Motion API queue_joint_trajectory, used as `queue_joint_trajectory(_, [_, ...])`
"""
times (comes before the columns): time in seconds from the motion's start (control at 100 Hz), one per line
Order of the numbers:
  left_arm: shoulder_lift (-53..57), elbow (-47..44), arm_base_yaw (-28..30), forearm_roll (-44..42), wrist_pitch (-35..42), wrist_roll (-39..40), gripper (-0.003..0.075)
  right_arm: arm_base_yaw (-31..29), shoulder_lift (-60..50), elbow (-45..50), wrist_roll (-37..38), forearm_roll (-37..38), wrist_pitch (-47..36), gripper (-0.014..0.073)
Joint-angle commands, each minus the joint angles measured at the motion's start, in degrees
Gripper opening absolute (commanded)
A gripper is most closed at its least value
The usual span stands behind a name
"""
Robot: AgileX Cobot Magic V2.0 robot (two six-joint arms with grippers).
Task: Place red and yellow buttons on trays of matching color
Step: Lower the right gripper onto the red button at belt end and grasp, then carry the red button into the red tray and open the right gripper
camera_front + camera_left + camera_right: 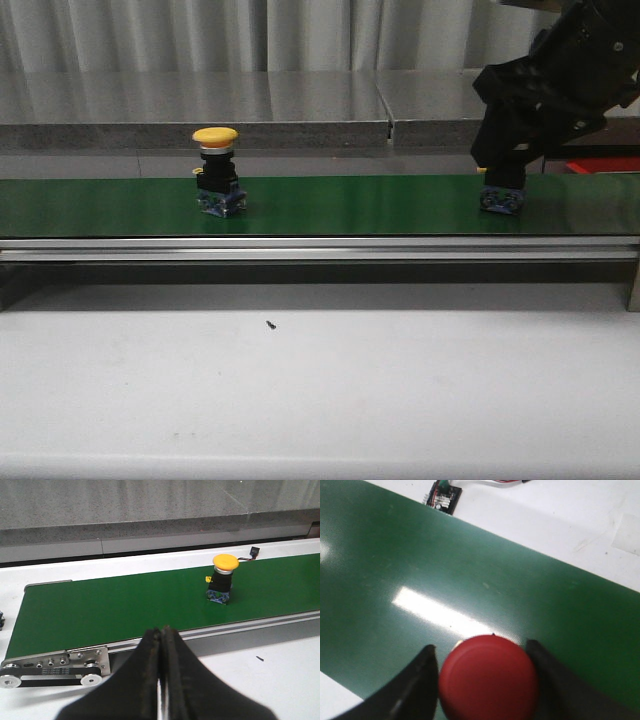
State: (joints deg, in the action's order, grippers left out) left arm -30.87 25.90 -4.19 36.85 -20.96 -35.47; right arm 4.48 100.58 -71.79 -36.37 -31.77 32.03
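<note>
Right claw (482,680), black, matte fingers (415,685) either side of the round red domed button cap (489,679); cap smooth, slightly glossy, sits between the two fingers with thin gaps at each side, so claw spread about cap width, straddling it, contact not clear. In front view the right claw (503,180) comes down from upper right, black jointed arm angled in, covering the cap; only the button's blue-black blocky base (502,200) shows below, standing on the long green belt (350,205) near its right end.

Left claw (161,680), black, fingers pressed together, only a thin seam between them, holding nothing. It is held well up over the white desk (280,680) in front of the belt's near rail, pointed toward the belt (100,610).

Yellow mushroom-cap button (216,136) on a black body with blue base, upright on the belt left of centre, well apart from the right claw. Same yellow button (224,561) seen from left wrist, upright, a small yellow tab at its side.

Belt surface fine-textured, dull green with a soft glare patch (440,612); silver aluminium rail (320,248) along its front edge. Thin bright red tray strip (604,165) behind the belt at far right, partly behind the arm. Small circuit board with wires (443,497) lies on white desk just off the belt edge.
</note>
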Motion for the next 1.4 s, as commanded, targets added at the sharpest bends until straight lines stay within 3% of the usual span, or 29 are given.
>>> queue_joint_trajectory(0.0, [-0.11, 1.59, -0.60, 1.46, 3.40, -0.07, -0.0019, -0.46, -2.53, -2.61, -0.44, -1.24, -1.28, 0.0214])
queue_joint_trajectory(0.24, [-0.11, 1.59, -0.60, 1.46, 3.40, -0.07, -0.0019, -5.53, -2.59, -11.09, -0.33, -0.64, 7.96, 0.0181])
queue_joint_trajectory(0.44, [-0.11, 1.59, -0.60, 1.46, 3.40, -0.07, -0.0019, -17.12, -2.41, -18.12, 0.31, -0.64, 10.43, 0.0181])
queue_joint_trajectory(0.79, [-0.11, 1.59, -0.60, 1.46, 3.40, -0.07, -0.0019, -34.91, 0.25, -19.10, 0.76, -1.18, 9.62, 0.0181])
queue_joint_trajectory(1.05, [-0.11, 1.59, -0.60, 1.46, 3.40, -0.07, -0.0019, -37.07, 8.48, -19.59, 0.76, -2.82, 2.47, 0.0181])
queue_joint_trajectory(1.39, [-0.11, 1.59, -0.60, 1.46, 3.40, -0.07, -0.0019, -37.07, 18.82, -27.34, 0.76, -3.57, 4.21, 0.0181])
